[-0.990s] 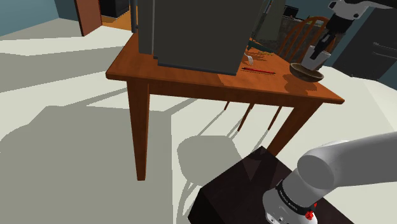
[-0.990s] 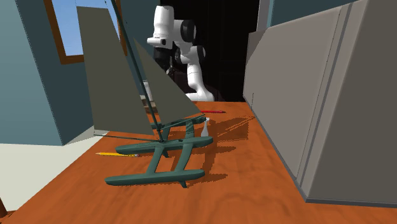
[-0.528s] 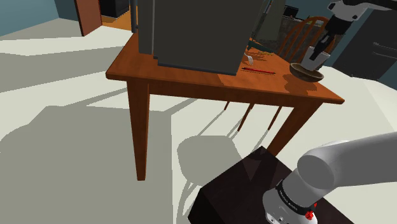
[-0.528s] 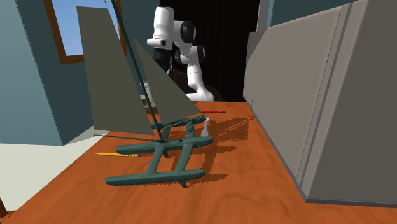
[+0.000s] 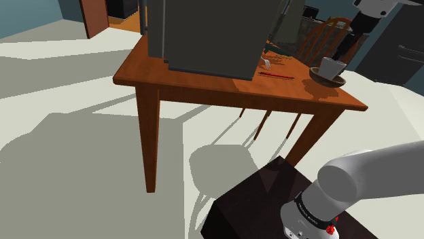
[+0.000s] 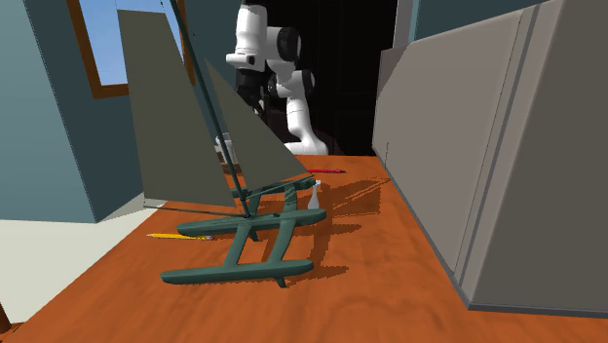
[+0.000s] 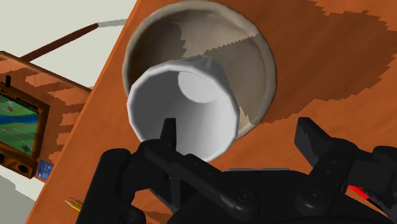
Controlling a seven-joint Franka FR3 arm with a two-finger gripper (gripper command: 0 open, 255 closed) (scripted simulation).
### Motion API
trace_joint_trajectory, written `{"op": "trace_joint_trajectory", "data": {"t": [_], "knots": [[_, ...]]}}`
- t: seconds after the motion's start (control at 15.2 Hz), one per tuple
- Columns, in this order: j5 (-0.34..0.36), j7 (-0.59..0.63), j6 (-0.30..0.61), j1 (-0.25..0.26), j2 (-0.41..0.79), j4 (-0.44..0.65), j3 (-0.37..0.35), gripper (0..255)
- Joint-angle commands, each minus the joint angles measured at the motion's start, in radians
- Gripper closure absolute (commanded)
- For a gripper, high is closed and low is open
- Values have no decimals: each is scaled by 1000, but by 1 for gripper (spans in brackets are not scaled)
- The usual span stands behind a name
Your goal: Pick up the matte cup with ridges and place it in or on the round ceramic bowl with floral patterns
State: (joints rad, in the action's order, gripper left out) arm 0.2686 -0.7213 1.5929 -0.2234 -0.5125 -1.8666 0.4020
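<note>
Though the cup [image 7: 184, 108] was seated in the bowl [image 7: 256, 54], it could be clipped and toppled by the wide, empty hand [image 7: 236, 127].

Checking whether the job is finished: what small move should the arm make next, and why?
Probably a short straight lift of the gripper away from the table, then stop. The cup stands inside the bowl, and the fingers are open above it, touching nothing, so nothing seems left to place.
</note>
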Motion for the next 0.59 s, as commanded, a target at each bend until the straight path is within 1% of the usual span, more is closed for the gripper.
{"op": "trace_joint_trajectory", "data": {"t": [0.0,0.07,0.53], "knots": [[-9,-9,-62,5,21,82,-6,0],[-12,-12,-88,6,30,116,-8,0],[-12,-12,-88,6,30,116,-8,0]]}}
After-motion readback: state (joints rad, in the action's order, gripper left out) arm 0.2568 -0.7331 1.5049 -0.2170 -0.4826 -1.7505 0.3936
